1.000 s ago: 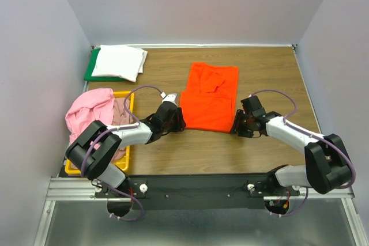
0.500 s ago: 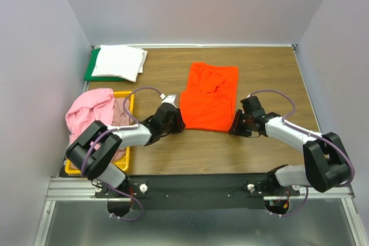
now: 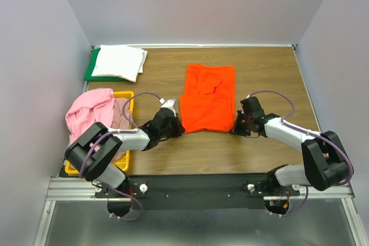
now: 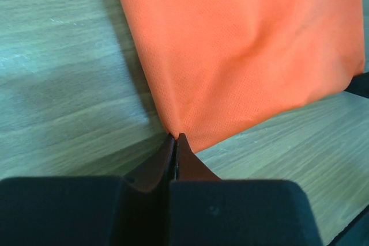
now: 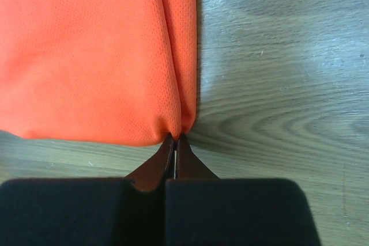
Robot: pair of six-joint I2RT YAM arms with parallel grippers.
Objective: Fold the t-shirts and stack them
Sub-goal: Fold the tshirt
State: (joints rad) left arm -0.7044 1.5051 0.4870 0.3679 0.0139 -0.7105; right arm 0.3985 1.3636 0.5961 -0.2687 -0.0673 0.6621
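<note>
Left wrist view: the left gripper pinches a mesh-knit corner of the orange t-shirt (smooth, folded flat); the right gripper clamps another.

Bright orange cloth t-shirt: solid orange, no print; the wrist views show a fine dotted mesh weave.
White folded cloth t-shirt: plain white.
Flat green board: deep green, unpatterned.
Light pink cloth t-shirt: plain soft pink.
Dusty mauve-pink cloth t-shirt: muted greyish pink.
Yellow plastic bin: bright yellow.
Wooden table: mid brown with darker grain streaks.
Left gripper: dark reddish-brown fingers on a black body.
Right gripper: the same reddish brown and black.
Thin arm cables: purple.
</note>
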